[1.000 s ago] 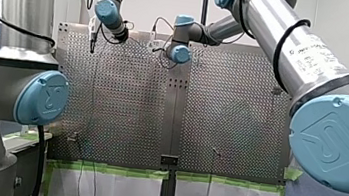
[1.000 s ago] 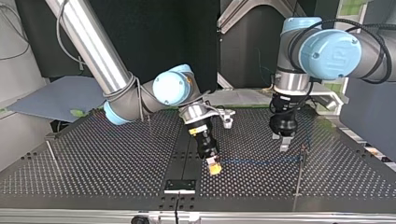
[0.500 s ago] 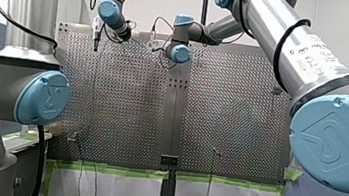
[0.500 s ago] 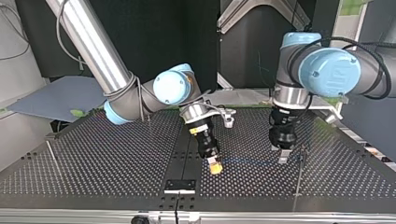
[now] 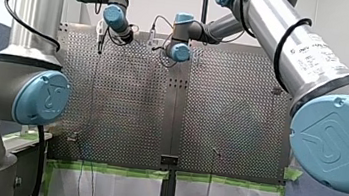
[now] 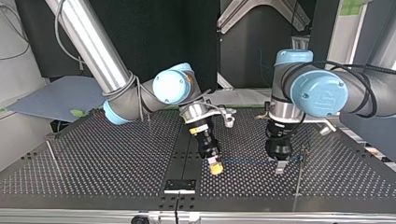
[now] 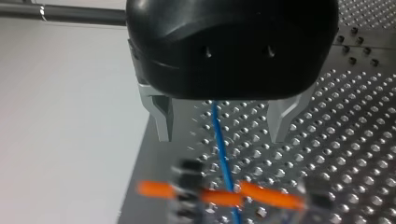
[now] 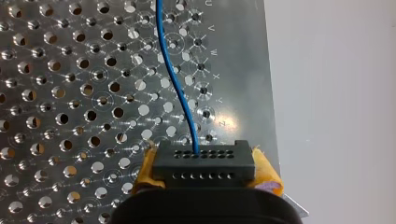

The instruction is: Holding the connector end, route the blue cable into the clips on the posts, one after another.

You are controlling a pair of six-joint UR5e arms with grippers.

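Right wrist view shows the blue cable leaving the connector clamped in our right pincer. Our left pincer straddles it, wide, with the orange clip ahead; we should press down with the line taut.

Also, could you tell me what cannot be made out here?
- Left wrist view: the orange fixture ahead of my left gripper is blurred; whether the blue cable sits in it is unclear.
- Top view: no clip is discernible on the post.
- Right wrist view: the connector covers most of my right gripper's yellow pads.
- Front view: the cable is too thin.
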